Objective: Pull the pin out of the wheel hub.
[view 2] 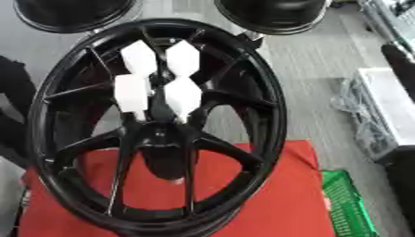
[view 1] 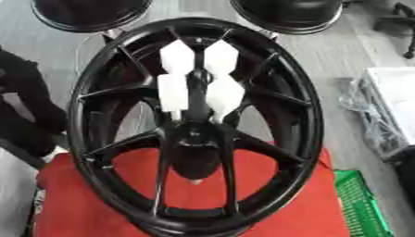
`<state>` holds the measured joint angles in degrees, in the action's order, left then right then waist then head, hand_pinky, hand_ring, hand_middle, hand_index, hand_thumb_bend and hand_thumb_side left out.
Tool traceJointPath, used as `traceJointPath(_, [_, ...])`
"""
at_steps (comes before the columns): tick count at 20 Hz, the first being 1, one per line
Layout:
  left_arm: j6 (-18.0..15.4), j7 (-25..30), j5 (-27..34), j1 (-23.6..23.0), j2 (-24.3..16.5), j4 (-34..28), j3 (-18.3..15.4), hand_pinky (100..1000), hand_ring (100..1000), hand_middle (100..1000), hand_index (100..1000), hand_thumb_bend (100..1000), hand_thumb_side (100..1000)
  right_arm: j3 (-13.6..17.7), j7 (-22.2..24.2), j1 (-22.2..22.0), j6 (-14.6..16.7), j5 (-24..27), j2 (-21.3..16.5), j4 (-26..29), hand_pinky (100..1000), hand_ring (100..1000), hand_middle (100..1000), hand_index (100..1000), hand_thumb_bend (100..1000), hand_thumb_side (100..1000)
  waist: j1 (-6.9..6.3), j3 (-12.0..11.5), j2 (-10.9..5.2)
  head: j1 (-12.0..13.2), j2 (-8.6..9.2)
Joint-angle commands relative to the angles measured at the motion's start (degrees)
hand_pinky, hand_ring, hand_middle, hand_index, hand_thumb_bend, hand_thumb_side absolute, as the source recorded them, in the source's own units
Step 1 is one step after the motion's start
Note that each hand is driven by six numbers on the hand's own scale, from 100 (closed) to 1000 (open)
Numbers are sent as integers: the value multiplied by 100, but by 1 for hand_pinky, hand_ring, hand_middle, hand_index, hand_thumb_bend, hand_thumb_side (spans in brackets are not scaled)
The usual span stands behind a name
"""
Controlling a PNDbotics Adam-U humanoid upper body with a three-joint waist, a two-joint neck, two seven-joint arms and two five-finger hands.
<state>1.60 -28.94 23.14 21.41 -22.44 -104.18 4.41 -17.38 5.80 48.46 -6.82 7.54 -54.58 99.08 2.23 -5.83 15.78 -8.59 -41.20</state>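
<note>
A large black spoked wheel hub (view 1: 105,152) stands tilted on a red surface (view 1: 73,203) and fills the middle of both views. Above its centre sit several white angular blocks (view 1: 177,58), clustered in two columns around a black stem (view 1: 197,92). Below them is the hub's bulging black centre (view 1: 194,152), and a small pale tip (view 1: 194,181) pokes out at its lower end. This tip may be the pin, but I cannot make out more of it. Neither of my hands shows in either view.
Two black round domed objects (view 1: 89,14) (view 1: 288,14) stand behind the hub at the top. A green crate (view 1: 361,203) lies at the lower right. A white box (view 1: 397,92) and clear wrapping (view 1: 369,115) lie on the grey floor at the right. A dark shape (view 1: 24,106) stands at the left.
</note>
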Motion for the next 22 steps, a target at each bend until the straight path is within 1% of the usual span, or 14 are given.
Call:
traceJointPath(1, [7, 37, -8, 56, -163, -65, 5, 575, 867, 786, 687, 390, 628, -260, 241, 92, 107, -112, -689, 298, 803, 776, 764, 830, 100, 338, -9, -27, -142, -16, 8])
traceJointPath(2, [10, 45, -4, 67, -158, -66, 13, 575, 867, 786, 687, 390, 628, -253, 252, 37, 115, -59, -842, 393, 803, 776, 764, 830, 100, 338, -9, -47, -136, -35, 14])
traceJointPath(4, [15, 57, 1, 83, -150, -68, 23, 575, 867, 786, 687, 390, 628, -203, 228, -73, 87, 57, -1023, 561, 803, 776, 764, 830, 100, 338, -8, -73, -130, -59, 21])
traceJointPath(5, [18, 64, 2, 90, -155, -68, 32, 574, 868, 787, 687, 389, 630, -199, 224, -99, 74, 84, -1078, 631, 805, 779, 765, 830, 100, 386, 6, -88, -129, -83, 22])
traceJointPath(7, [34, 96, 7, 104, -207, -69, 71, 574, 870, 788, 687, 388, 632, -376, 331, -118, 130, -6, -1279, 863, 807, 781, 768, 833, 100, 440, 77, -132, -123, -149, -3])
traceJointPath(8, [38, 105, 10, 103, -227, -70, 79, 574, 870, 788, 687, 388, 632, -508, 412, -107, 103, -78, -1347, 997, 807, 782, 769, 834, 100, 458, 98, -136, -122, -166, -20])
traceJointPath(10, [39, 112, 10, 91, -257, -71, 79, 574, 870, 788, 687, 388, 632, -798, 590, 11, -35, -174, -1345, 1135, 806, 783, 770, 834, 100, 493, 125, -123, -128, -172, -57])
traceJointPath(12, [35, 107, 3, 68, -279, -73, 70, 574, 871, 789, 687, 387, 632, -1093, 772, 247, -207, -195, -1189, 1108, 806, 784, 771, 835, 100, 521, 137, -95, -140, -154, -102])
traceJointPath(16, [29, 98, 0, 26, -291, -77, 57, 574, 872, 789, 686, 386, 632, -1658, 1119, 794, -532, -181, -682, 881, 809, 796, 785, 849, 100, 560, 114, -52, -171, -75, -173])
traceJointPath(20, [32, 94, 12, -8, -275, -72, 48, 574, 873, 790, 685, 385, 634, -2226, 1492, 1399, -821, -218, -79, 440, 808, 796, 785, 854, 100, 582, 65, -10, -191, 15, -200])
traceJointPath(22, [27, 83, 13, -20, -270, -70, 31, 574, 874, 790, 685, 384, 634, -2385, 1687, 1713, -912, -262, 237, 175, 805, 792, 784, 853, 100, 579, 48, 21, -191, 61, -208])
